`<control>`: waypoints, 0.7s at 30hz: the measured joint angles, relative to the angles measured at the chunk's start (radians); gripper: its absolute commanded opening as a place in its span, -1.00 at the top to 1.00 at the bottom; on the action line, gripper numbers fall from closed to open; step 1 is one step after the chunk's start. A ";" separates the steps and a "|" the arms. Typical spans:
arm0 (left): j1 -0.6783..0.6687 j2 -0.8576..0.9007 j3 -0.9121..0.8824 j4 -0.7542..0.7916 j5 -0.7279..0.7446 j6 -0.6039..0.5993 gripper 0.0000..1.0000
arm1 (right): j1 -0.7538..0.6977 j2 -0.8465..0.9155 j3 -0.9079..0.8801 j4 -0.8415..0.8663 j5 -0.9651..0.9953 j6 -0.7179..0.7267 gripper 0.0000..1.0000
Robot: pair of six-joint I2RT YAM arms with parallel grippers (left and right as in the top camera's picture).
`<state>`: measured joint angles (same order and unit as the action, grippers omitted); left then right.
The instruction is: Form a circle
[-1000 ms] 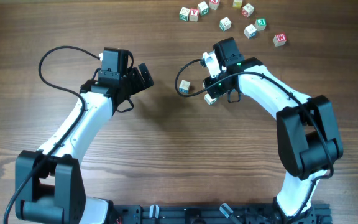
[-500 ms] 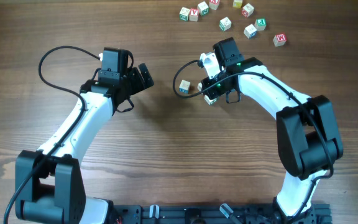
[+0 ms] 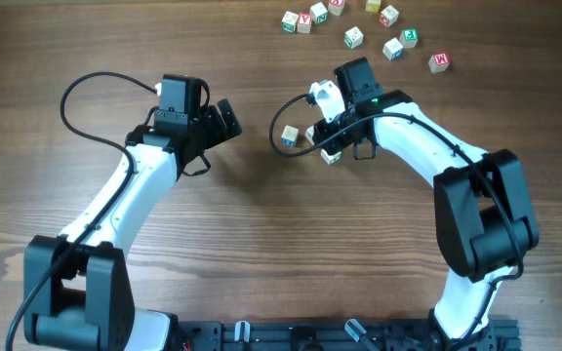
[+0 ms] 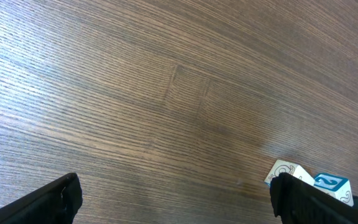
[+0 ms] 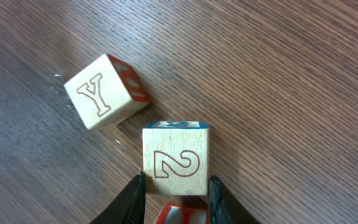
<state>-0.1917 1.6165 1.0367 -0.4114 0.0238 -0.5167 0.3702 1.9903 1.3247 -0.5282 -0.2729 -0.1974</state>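
Between the right gripper's [image 5: 176,190] fingers [image 5: 135,194], clamped by its sides, sits the 2 cube [image 5: 176,160], with a red-faced block [image 5: 178,214] half hidden nearer still. Best to slide it low and square toward the Y cube [image 5: 104,92], which is near but apart, until their faces touch, then let go without nudging. At mid-table the circle [image 3: 312,135] is unclosed. That arm reaches forward, its wrist bent inward. The left gripper [image 3: 224,117] hovers well clear with its jaws apart. Loose letter cubes [image 3: 354,37] lie farthest.

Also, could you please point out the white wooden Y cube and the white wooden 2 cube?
white wooden Y cube [image 5: 98,94]: right wrist view, centre of its Y face.
white wooden 2 cube [image 5: 175,165]: right wrist view, centre of its 2 face.
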 measured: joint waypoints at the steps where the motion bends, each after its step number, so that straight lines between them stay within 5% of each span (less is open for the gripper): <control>1: 0.000 0.000 0.000 0.000 0.000 0.000 -1.00 | 0.000 0.000 0.000 0.000 0.000 -0.004 0.53; 21: 0.000 0.000 0.000 0.000 0.000 0.000 -1.00 | 0.002 0.000 0.000 0.028 0.000 -0.003 0.40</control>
<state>-0.1917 1.6165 1.0367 -0.4118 0.0242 -0.5163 0.3725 1.9903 1.3247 -0.4999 -0.2726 -0.2008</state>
